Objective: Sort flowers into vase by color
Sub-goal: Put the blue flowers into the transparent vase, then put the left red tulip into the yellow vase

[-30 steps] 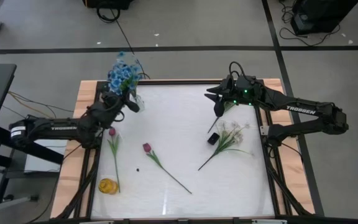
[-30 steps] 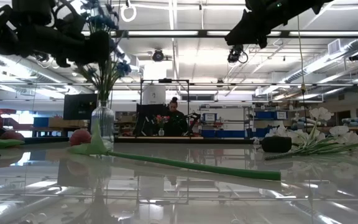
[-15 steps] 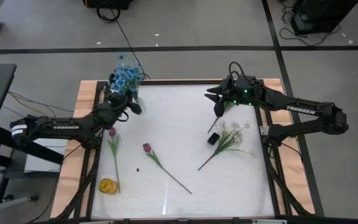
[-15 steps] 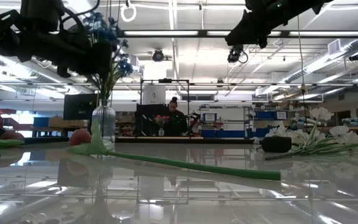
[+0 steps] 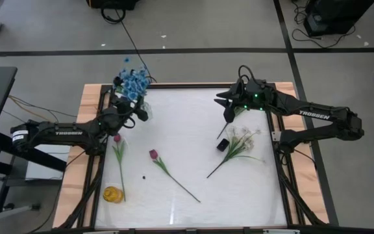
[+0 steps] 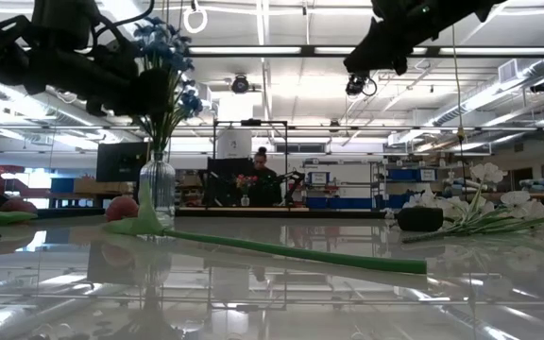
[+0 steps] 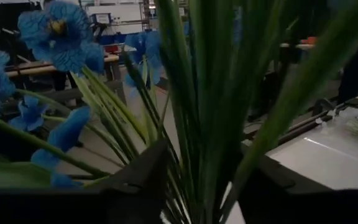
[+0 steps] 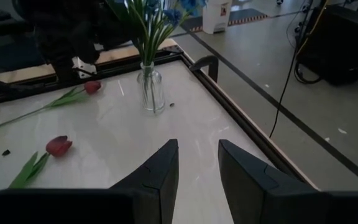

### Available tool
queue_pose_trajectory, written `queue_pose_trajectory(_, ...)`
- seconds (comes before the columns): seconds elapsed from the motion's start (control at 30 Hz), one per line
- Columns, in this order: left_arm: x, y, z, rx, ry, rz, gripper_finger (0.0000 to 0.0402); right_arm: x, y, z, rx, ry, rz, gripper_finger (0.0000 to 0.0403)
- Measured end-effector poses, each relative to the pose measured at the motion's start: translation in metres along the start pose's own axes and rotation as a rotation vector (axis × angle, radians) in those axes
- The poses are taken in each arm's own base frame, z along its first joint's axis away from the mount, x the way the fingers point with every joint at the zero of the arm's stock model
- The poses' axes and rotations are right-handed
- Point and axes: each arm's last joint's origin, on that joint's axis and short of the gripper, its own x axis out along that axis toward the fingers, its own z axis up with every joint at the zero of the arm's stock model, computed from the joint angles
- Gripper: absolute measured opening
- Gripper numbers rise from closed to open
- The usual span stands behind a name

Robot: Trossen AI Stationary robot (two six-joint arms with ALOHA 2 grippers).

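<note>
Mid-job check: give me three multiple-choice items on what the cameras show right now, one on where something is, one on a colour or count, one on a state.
1. Where does the glass vase stand?
A. at the table's far left corner, by the left gripper
B. in the middle of the table
C. beside the white sprays

2. How many pink tulips lie loose on the table top?
A. none
B. two
C. four

3. What state are the blue flowers in?
A. lying flat on the table
B. upright, stems in the vase
C. gripped by the right gripper

Answers
1: A, the high view puts the vase at the far left corner, next to the left arm's tip.
2: B, one lies near the left edge, one nearer the middle.
3: B, the low and right wrist views show their stems running down into the vase.
</note>
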Motion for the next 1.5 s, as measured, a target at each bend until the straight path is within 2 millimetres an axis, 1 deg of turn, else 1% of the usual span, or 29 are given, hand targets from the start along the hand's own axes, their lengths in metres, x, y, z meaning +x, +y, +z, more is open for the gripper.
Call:
queue_pose_trajectory(0.17, 0.000, -0.006, 0.010, 0.041, -0.008, -0.038, 0.0228, 0.000, 0.000, -0.003, 0.002, 0.033, -0.002, 0.0123)
queue_pose_trajectory(0.27, -0.002, -0.011, 0.009, 0.123, 0.055, -0.071, 0.0258, 0.000, 0.000, -0.004, 0.002, 0.040, -0.002, 0.0123)
queue_pose_trajectory(0.4, -0.005, -0.018, 0.011, 0.183, 0.155, -0.114, 0.0285, 0.000, 0.000, -0.006, 0.044, 0.063, 0.005, 0.0123)
queue_pose_trajectory(0.47, -0.007, -0.020, 0.014, 0.199, 0.192, -0.125, 0.0292, 0.000, 0.000, -0.009, 0.108, 0.098, 0.003, 0.0123)
queue_pose_trajectory(0.63, -0.008, -0.022, 0.032, 0.234, 0.259, -0.071, 0.0295, -0.001, -0.003, -0.026, 0.300, 0.264, -0.053, 0.0123)
queue_pose_trajectory(0.8, -0.010, -0.016, 0.047, 0.265, 0.377, -0.036, 0.0295, 0.001, 0.001, -0.039, 0.403, 0.411, -0.014, 0.0123)
queue_pose_trajectory(0.93, -0.015, -0.011, 0.060, 0.233, 0.478, -0.061, 0.0295, 0.008, 0.011, -0.049, 0.409, 0.522, 0.030, 0.0127)
queue_pose_trajectory(1.03, -0.020, -0.007, 0.071, 0.203, 0.556, -0.085, 0.0295, 0.014, 0.021, -0.055, 0.388, 0.581, 0.049, 0.0140)
queue_pose_trajectory(1.27, -0.033, 0.005, 0.092, 0.119, 0.731, -0.100, 0.0296, 0.028, 0.044, -0.065, 0.374, 0.627, 0.069, 0.0174)
queue_pose_trajectory(1.43, -0.041, 0.012, 0.105, 0.037, 0.817, -0.092, 0.0295, 0.035, 0.053, -0.073, 0.400, 0.684, 0.057, 0.0176)
queue_pose_trajectory(1.5, -0.044, 0.014, 0.107, -0.009, 0.852, -0.086, 0.0295, 0.037, 0.056, -0.077, 0.405, 0.717, 0.045, 0.0176)
